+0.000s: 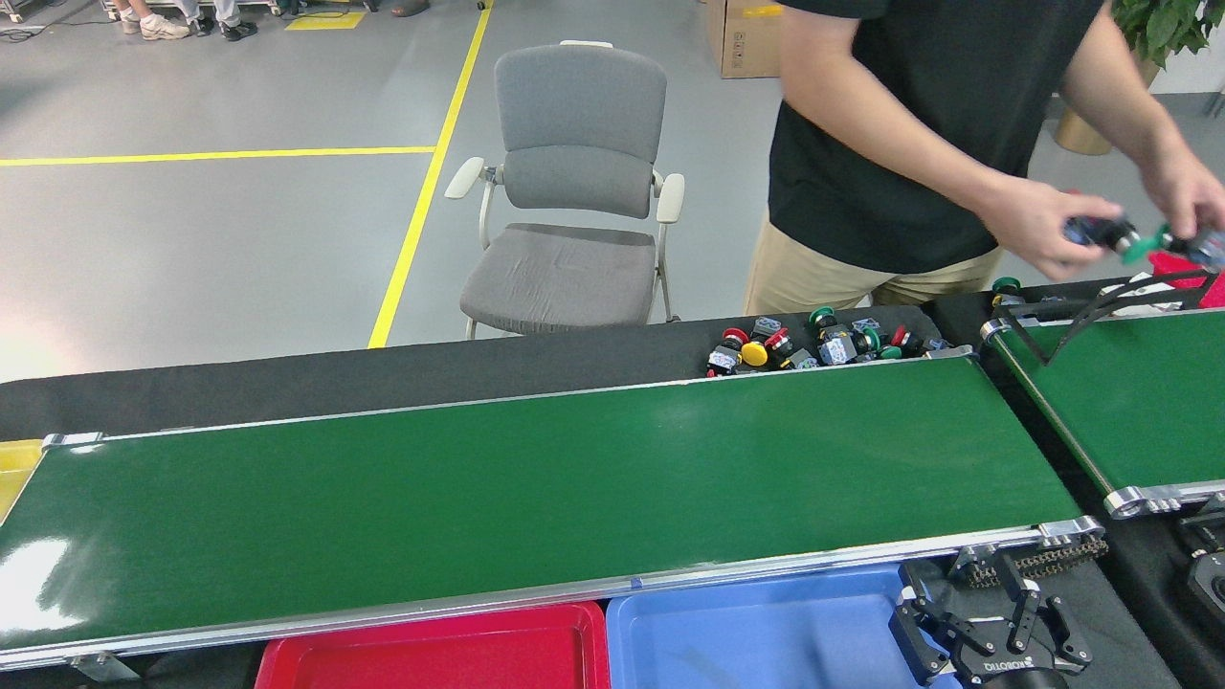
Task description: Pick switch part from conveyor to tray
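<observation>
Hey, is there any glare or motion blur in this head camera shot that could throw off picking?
Head view: white glare on the conveyor at its lower left end; a washed-out bright patch on the floor at far left; the person's hands and the switch parts they hold are motion-blurred; the pile of switch parts is sharp.

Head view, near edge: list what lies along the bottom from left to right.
Red tray → blue tray → right gripper, fingers spread open, at the blue tray's right end. The conveyor runs just beyond all three, with no switch part on it.
</observation>
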`<state>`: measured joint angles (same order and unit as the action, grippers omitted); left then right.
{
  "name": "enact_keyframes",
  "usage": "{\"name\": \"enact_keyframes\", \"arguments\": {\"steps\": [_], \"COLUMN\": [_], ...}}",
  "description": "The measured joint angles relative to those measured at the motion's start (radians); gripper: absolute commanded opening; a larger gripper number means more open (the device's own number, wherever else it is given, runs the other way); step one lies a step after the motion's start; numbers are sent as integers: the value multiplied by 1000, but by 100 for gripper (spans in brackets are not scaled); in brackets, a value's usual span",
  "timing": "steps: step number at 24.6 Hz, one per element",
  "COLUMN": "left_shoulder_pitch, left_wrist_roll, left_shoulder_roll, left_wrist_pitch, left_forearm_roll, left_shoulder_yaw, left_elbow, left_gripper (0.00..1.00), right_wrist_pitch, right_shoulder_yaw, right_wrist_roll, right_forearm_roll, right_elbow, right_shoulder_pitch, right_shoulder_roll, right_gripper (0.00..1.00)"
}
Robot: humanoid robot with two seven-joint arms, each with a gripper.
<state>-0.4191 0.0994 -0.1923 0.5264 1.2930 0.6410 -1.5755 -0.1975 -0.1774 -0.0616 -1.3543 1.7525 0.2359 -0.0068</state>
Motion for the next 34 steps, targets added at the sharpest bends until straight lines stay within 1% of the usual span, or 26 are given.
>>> {"name": "enact_keyframes", "arguments": {"steps": [7, 12, 15, 18, 24, 34], "left_shoulder_pitch": [-1, 17, 25, 30, 52, 57], "left_wrist_roll": [1, 2, 5, 24, 38, 39], "left_shoulder_roll": [-4, -4, -4, -4, -4, -4], "left_wrist_pitch": [0, 0, 0, 0, 1, 2], "left_forearm_roll": [2, 2, 2, 2, 2, 2], "left_shoulder_yaw": [-20, -25, -25, -26, -27, -27], "left_elbow": [-8, -8, -8, -8, -7, -5], "left_gripper": [100, 100, 100, 100, 100, 100], "right_wrist_pitch": [1, 4, 7, 9, 10, 7], "right_shoulder_yaw": [-21, -80, -80, -81, -82, -99], "right_wrist_roll": [7, 11, 11, 11, 14, 12], "right_forearm_roll": [1, 2, 2, 2, 2, 2], "right_elbow": [0, 0, 2, 2, 2, 2], "right_shoulder_pitch": [1, 1, 36, 64, 70, 71], "right_shoulder_roll": [0, -7, 9, 4, 0, -1], "right_gripper": [100, 100, 100, 100, 100, 100]}}
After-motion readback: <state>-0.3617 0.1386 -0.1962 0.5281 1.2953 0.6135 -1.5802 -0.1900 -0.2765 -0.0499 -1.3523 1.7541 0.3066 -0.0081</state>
